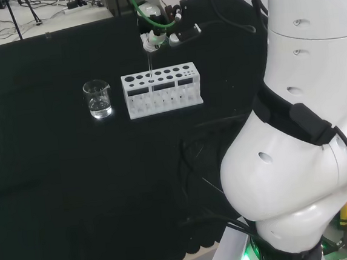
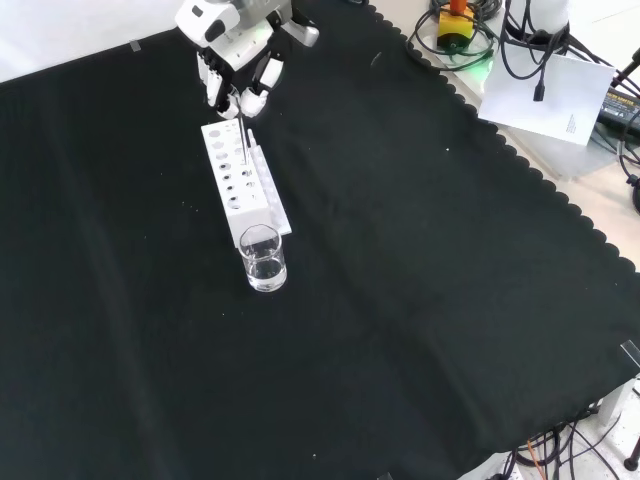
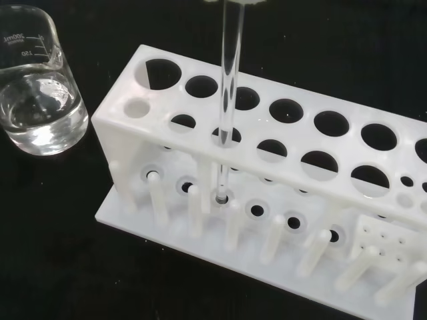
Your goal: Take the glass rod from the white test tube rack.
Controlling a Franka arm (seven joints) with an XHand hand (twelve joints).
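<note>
Your hand (image 1: 156,39) stood just above the rack (image 1: 161,90), fingers curled in and pinching the top end of the rod (image 1: 149,64). The rod was still seated: in the wrist view it (image 3: 228,100) passed down through a hole in the rack's (image 3: 267,167) top plate, second row, and its lower tip sat in the matching socket of the base plate. Not yet lifted clear, by my reading.

Long axis upright, near vertical in the head view; the front view showed it (image 2: 243,145) as a thin line dropping from the hand (image 2: 240,70) into the rack (image 2: 245,185).

Handling, as judged: thin clear glass, so light, stiff, smooth and brittle. It would likely slip between pads and snap under side load. Hold near the top end, as you had it, and draw straight up along the axis so it does not bind in the hole.

A beaker (image 1: 98,99) part-filled with clear liquid stood on the worktop (image 1: 74,175) just beside the rack's end.
</note>
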